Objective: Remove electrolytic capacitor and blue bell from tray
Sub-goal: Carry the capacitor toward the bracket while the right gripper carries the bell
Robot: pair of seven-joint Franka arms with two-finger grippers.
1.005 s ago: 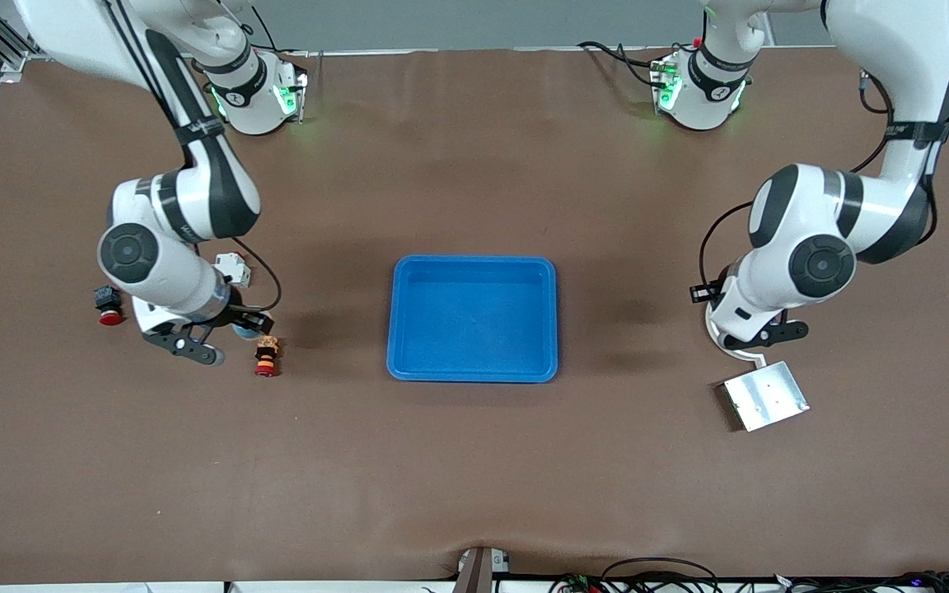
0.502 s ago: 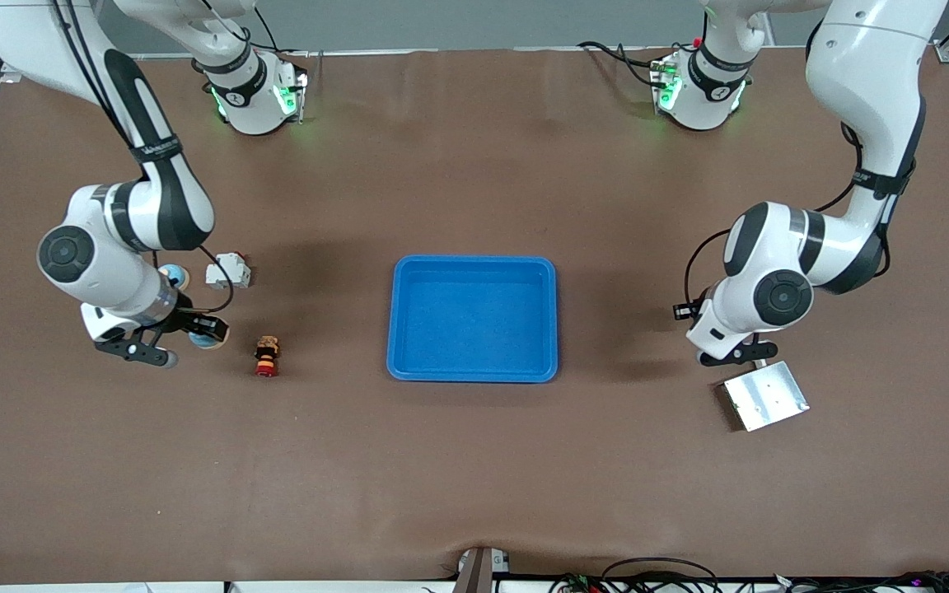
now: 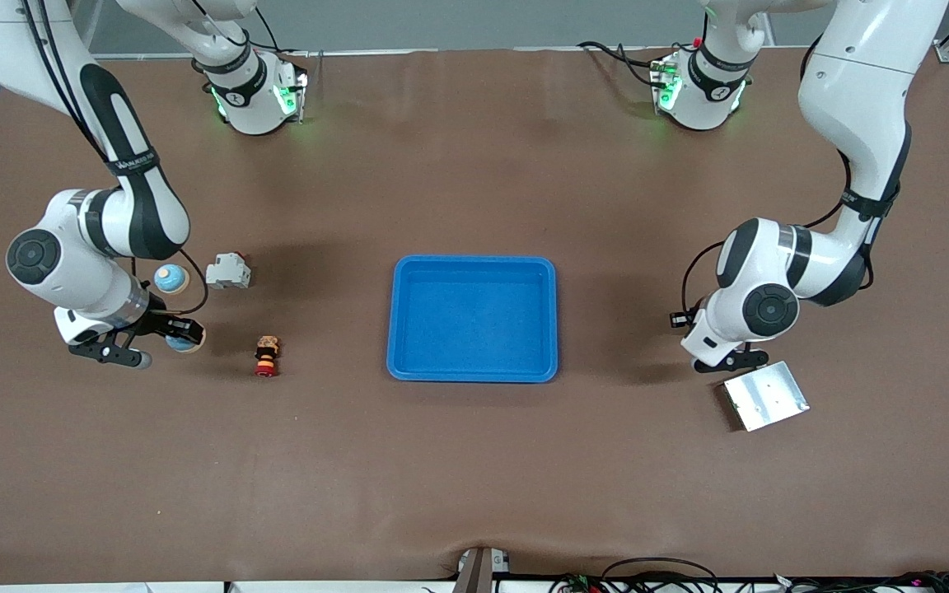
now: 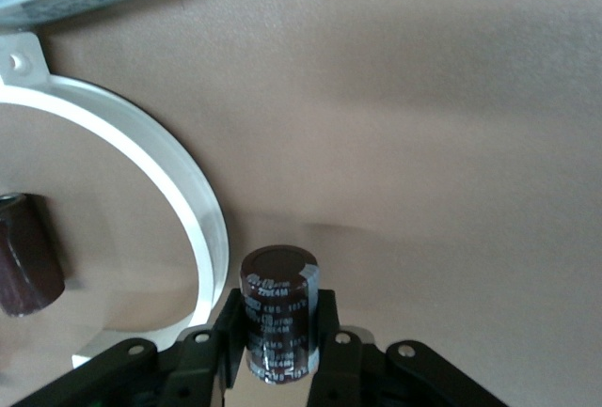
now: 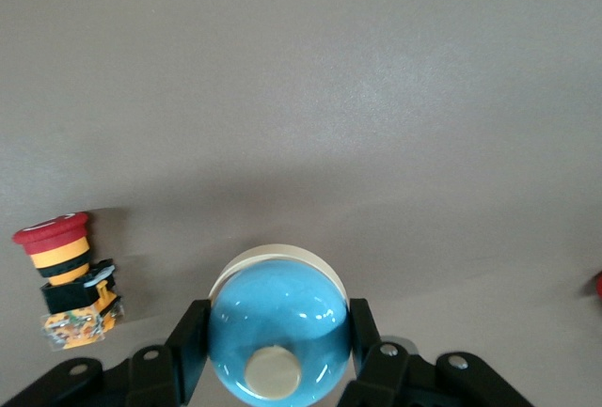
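Observation:
My right gripper (image 3: 176,336) is shut on a blue bell (image 3: 187,338) with a cream button, low over the table at the right arm's end; the right wrist view shows the bell (image 5: 277,336) between the gripper's (image 5: 277,332) black fingers. A second blue bell (image 3: 170,279) sits on the table beside it. My left gripper (image 3: 726,360) is shut on a dark brown capacitor (image 4: 278,313), held upright just outside a white ring (image 4: 193,200). Another capacitor (image 4: 28,255) lies inside the ring. The held capacitor is hidden in the front view.
A blue tray (image 3: 473,375) lies at the table's middle. A red emergency-stop button (image 3: 266,356) stands between the held bell and the tray, and also shows in the right wrist view (image 5: 68,275). A white block (image 3: 227,270) sits by the second bell. A metal plate (image 3: 764,395) lies beside the left gripper.
My right gripper has carried the bell away from the tray toward the right arm's end, uncovering the second bell. My left gripper has come down low over the table.

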